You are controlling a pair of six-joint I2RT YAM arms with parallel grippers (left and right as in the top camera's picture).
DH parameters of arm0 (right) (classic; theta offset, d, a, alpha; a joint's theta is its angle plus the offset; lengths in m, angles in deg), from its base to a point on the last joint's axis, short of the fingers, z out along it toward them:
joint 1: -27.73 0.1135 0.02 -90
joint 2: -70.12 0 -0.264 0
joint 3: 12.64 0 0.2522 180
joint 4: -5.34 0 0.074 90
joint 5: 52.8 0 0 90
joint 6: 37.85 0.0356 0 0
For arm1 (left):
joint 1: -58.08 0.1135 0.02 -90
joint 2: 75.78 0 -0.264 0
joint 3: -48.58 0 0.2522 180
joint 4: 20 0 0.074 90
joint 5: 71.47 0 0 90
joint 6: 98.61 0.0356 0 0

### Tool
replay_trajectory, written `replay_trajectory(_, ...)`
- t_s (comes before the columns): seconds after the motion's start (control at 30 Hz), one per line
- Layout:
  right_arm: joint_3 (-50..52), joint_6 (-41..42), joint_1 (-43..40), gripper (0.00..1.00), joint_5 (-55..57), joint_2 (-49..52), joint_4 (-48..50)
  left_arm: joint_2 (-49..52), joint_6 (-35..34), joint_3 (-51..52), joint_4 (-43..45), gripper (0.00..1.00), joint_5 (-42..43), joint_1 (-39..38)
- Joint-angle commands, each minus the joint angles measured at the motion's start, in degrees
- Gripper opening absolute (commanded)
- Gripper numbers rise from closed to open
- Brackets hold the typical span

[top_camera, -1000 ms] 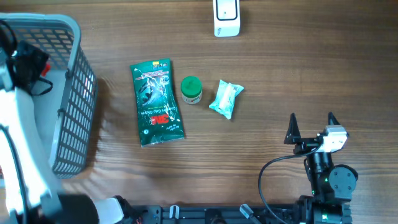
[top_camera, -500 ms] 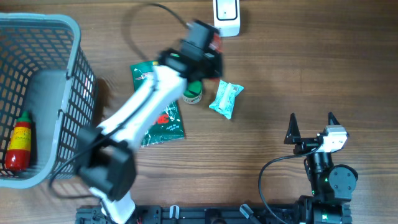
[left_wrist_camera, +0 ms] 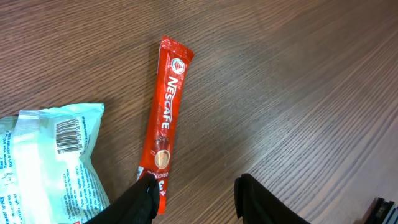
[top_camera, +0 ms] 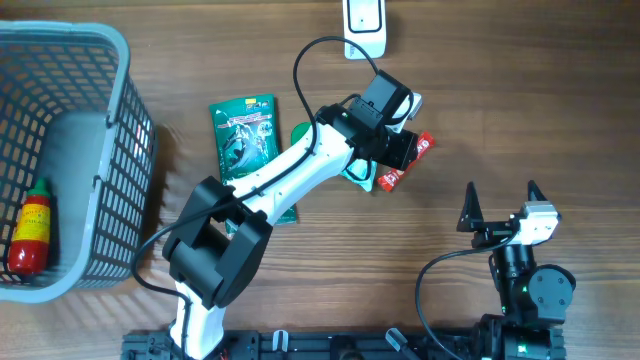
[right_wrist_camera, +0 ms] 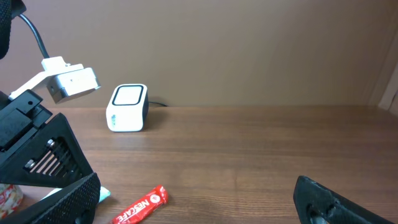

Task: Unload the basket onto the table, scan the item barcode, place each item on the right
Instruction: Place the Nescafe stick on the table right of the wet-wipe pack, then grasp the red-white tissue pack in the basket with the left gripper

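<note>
A thin red Nescafé sachet stick (left_wrist_camera: 164, 118) is lying flat on the brown wooden table (top_camera: 520, 90), right of centre. Its long side is running just beside a pale teal plastic packet (left_wrist_camera: 43, 168) that is showing a printed barcode.

The left gripper (left_wrist_camera: 196, 190) is hanging low over the stick's near end with its jaws partly apart. Bare wood is showing between the two black fingers (left_wrist_camera: 261, 199). One finger is overlapping the sachet's lower tip, though I cannot tell whether it is touching. Nothing is sitting in that grip.

The white boxy barcode scanner (top_camera: 364, 25) is standing at the far edge of the table, well apart from the stick. The right gripper (top_camera: 500, 190) is standing at the front right of the table with its jaws spread wide, holding nothing.

A flat dark green foil pouch (top_camera: 245, 140) is lying left of the reaching arm, and a small green-lidded jar (top_camera: 299, 133) is peeking out from under that arm. At the far left a grey plastic mesh basket (top_camera: 115, 150) is holding a red bottle (top_camera: 30, 228).
</note>
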Motion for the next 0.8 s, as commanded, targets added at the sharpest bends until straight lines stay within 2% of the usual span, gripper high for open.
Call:
replay_trajectory(0.0,0.1,-0.7,-0.1,1.00,-0.2,-0.4,0.2,-2.5,0.8,-0.2,-1.0,0.43,-5.6,2.3)
replay_trajectory(0.13,0.1,-0.7,-0.1,1.00,-0.2,-0.4,0.2,-16.5,0.2,-4.7,-8.5,0.43,-13.3,14.6)
replay_trajectory(0.2,0.1,-0.7,-0.1,1.00,-0.3,-0.4,0.2,-24.5,-2.5,-5.8,-10.9,0.43,-14.5,24.0)
replay_trajectory(0.27,0.1,-0.7,-0.1,1.00,-0.2,-0.4,0.2,-31.7,-3.0,-5.8,-15.5,0.42,-14.5,39.0)
replay_trajectory(0.4,0.1,-0.7,-0.1,1.00,-0.2,-0.4,0.2,-32.2,-2.5,-5.2,-25.6,0.43,-13.7,62.0)
replay_trajectory(0.47,0.1,-0.7,-0.1,1.00,-0.3,-0.4,0.2,-29.5,2.1,-3.4,-26.4,0.44,-6.0,70.5)
replay_trajectory(0.53,0.1,-0.7,-0.1,1.00,-0.3,-0.4,0.2,-26.2,2.7,-1.1,-26.1,0.46,-2.9,76.3)
replay_trajectory(0.6,0.1,-0.7,-0.1,1.00,-0.3,-0.4,0.2,-23.2,3.3,0.0,-25.5,0.47,-1.5,78.9)
replay_trajectory(0.77,0.1,-0.7,-0.1,1.00,-0.3,-0.4,0.2,-12.1,15.1,0.0,-26.4,0.50,10.5,79.5)
